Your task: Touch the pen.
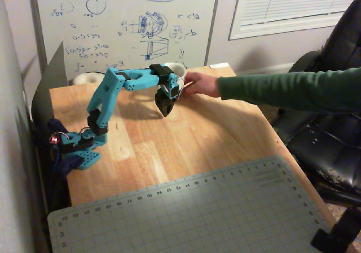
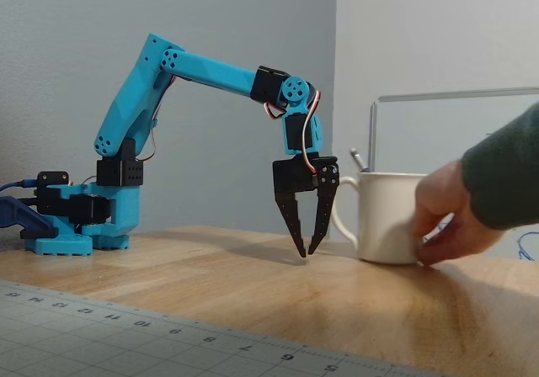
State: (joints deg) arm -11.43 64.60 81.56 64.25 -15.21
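The pen [image 2: 357, 159] shows only as a thin dark stick poking up out of a white mug [image 2: 386, 217] in the fixed view. I cannot make it out in the overhead view, where the mug [image 1: 176, 68] stands at the table's far edge. My gripper [image 2: 306, 252] has black fingers that point straight down, with the tips close together and holding nothing. It hangs just above the wood, left of the mug's handle and below the pen. In the overhead view the gripper [image 1: 165, 111] is in front of the mug.
A person's hand [image 2: 442, 213] in a green sleeve holds the mug from the right; it also shows in the overhead view [image 1: 200, 84]. A grey cutting mat [image 1: 192, 213] covers the near part of the wooden table [image 1: 225, 129]. A whiteboard [image 1: 124, 21] and a black chair [image 1: 333, 123] stand around it.
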